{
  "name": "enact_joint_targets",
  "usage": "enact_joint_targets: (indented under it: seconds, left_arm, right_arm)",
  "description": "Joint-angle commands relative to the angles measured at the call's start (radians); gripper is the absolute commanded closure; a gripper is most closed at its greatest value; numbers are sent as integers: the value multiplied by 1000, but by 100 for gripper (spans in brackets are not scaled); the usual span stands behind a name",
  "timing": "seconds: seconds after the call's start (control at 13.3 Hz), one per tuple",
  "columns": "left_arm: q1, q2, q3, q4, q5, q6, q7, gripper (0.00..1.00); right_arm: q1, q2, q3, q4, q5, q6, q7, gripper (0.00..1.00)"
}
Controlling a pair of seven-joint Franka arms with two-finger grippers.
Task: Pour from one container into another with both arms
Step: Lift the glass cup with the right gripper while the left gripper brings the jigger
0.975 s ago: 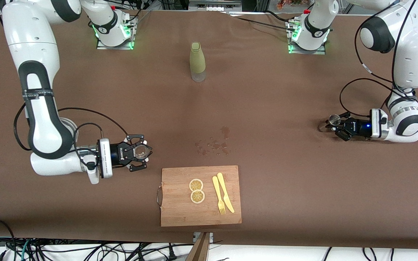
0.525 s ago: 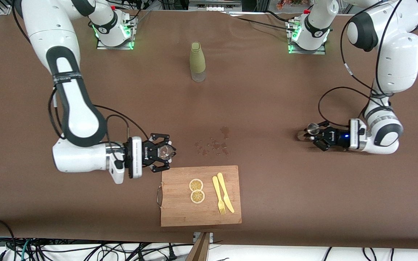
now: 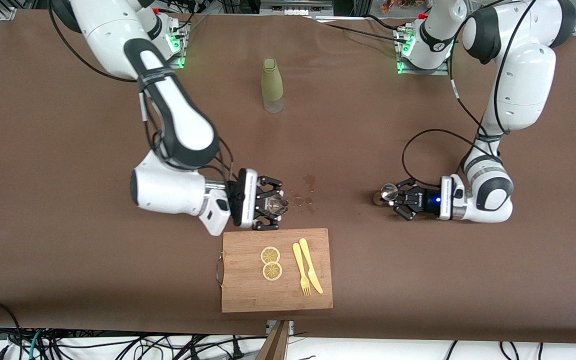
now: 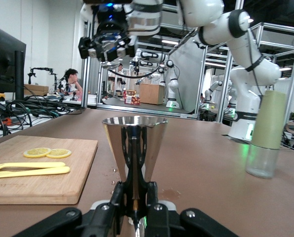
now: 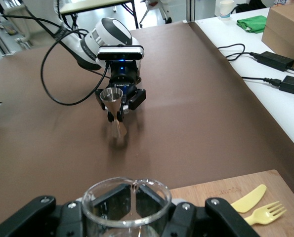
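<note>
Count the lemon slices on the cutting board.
2: both lemon slices lie touching on the cutting board, beside the yellow fork; none looks hidden.

Both end effectors, right [image 3: 274, 204] with glass, left [image 3: 397, 199] with jigger, now closer together.

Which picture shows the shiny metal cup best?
The left wrist view: the shiny metal cup stands big and upright, pinched at its narrow waist by the left hand. The right wrist view shows it smaller, in that hand, above the table. The front view shows only its round rim from above.
</note>
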Motion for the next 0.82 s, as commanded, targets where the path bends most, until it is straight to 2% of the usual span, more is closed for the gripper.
enact_joint_targets:
  seconds: [0.0, 0.22, 0.75]
  left_arm:
    - [-17, -17, -46, 23, -28, 78, -38, 100]
    - [-26, -17, -133, 28, -56, 184, -66, 100]
    - [-97, -10, -219, 48, -122, 330, -88, 100]
  right_arm:
    - [54, -13, -7, -4, -99, 85, 127, 94]
    - [114, -13, -9, -4, -162, 141, 194, 94]
    - [184, -13, -10, -6, -382, 165, 319, 94]
